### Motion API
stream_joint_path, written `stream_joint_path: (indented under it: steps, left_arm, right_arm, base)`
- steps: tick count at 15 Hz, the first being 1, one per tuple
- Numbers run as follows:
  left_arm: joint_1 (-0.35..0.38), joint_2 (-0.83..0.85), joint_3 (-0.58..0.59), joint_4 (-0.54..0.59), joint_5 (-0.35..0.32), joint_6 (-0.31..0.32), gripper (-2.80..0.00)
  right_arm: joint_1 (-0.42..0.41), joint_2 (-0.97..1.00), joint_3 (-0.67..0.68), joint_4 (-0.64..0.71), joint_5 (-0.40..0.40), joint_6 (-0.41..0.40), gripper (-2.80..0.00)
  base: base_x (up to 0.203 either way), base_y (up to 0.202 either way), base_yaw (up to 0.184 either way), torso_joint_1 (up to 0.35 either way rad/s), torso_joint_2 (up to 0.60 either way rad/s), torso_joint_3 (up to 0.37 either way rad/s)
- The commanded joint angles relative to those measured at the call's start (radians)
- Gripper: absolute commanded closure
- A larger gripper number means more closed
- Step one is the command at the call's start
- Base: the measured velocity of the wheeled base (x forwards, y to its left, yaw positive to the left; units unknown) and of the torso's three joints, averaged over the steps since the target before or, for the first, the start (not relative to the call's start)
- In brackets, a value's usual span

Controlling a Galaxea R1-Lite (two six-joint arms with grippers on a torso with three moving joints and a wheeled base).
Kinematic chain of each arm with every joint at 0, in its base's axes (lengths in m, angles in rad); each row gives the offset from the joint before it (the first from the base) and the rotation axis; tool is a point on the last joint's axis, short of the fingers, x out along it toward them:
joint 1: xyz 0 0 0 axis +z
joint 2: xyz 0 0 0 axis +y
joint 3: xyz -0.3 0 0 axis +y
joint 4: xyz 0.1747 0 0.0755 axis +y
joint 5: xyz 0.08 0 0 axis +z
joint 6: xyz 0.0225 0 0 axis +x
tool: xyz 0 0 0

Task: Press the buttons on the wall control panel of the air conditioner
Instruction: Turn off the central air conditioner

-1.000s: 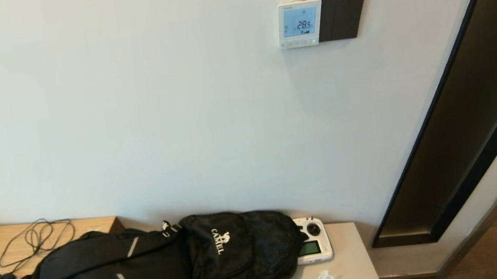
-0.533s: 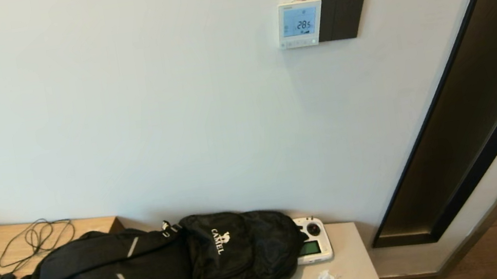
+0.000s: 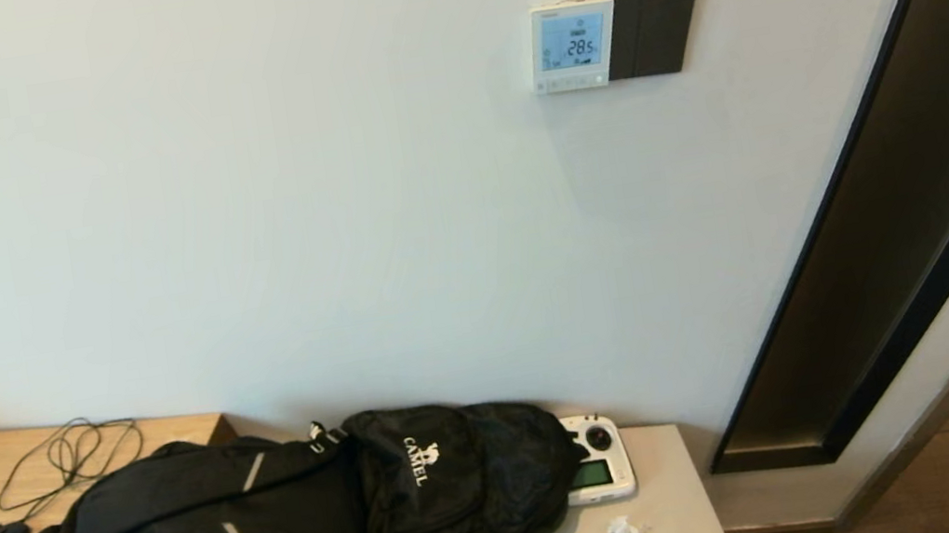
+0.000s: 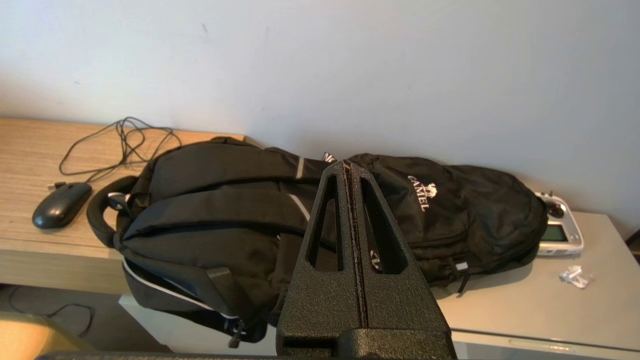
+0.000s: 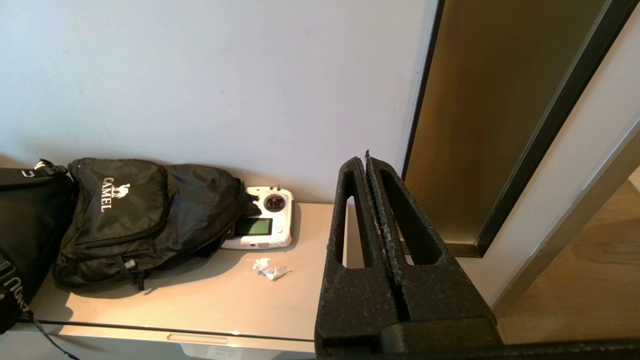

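Both arms low, wall control panel untouched

The wall control panel (image 3: 574,45) hangs high on the wall, touching the black glossy panel (image 3: 652,31) on its right, with the buttons (image 3: 570,83) under its blue screen; far below it, the left end effector (image 4: 351,170) and right end effector (image 5: 366,162) sit with fingers pressed together over the tabletop (image 5: 210,295), backpacks (image 3: 287,520) and handheld controller (image 3: 600,470). The approach seems not yet begun; next, one arm likely must rise and aim its tip at a button
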Motion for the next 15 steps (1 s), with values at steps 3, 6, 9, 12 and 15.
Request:
stream_joint_path:
  steps: [3, 6, 9, 12, 15]
  left_arm:
    - [-0.001, 0.000, 0.000, 0.000, -0.001, 0.000, 0.00]
    - [0.001, 0.000, 0.000, 0.000, -0.001, 0.000, 0.00]
    - [0.000, 0.000, 0.000, 0.000, -0.001, 0.000, 0.00]
    - [0.001, 0.000, 0.000, 0.000, -0.001, 0.000, 0.00]
    - [-0.001, 0.000, 0.000, 0.000, -0.001, 0.000, 0.00]
  right_arm:
    - [-0.001, 0.010, -0.001, -0.040, 0.000, 0.004, 0.00]
    - [-0.002, 0.133, -0.013, -0.182, -0.003, 0.002, 0.00]
    - [-0.015, 0.364, -0.081, -0.347, -0.002, 0.003, 0.00]
    - [-0.026, 0.617, -0.205, -0.521, -0.006, 0.005, 0.00]
    - [-0.022, 0.834, -0.372, -0.652, -0.047, 0.007, 0.00]
  base:
    - [0.000, 0.000, 0.000, 0.000, 0.00, 0.000]
    - [0.000, 0.000, 0.000, 0.000, 0.00, 0.000]
    - [0.000, 0.000, 0.000, 0.000, 0.00, 0.000]
    - [0.000, 0.000, 0.000, 0.000, 0.00, 0.000]
    - [0.000, 0.000, 0.000, 0.000, 0.00, 0.000]
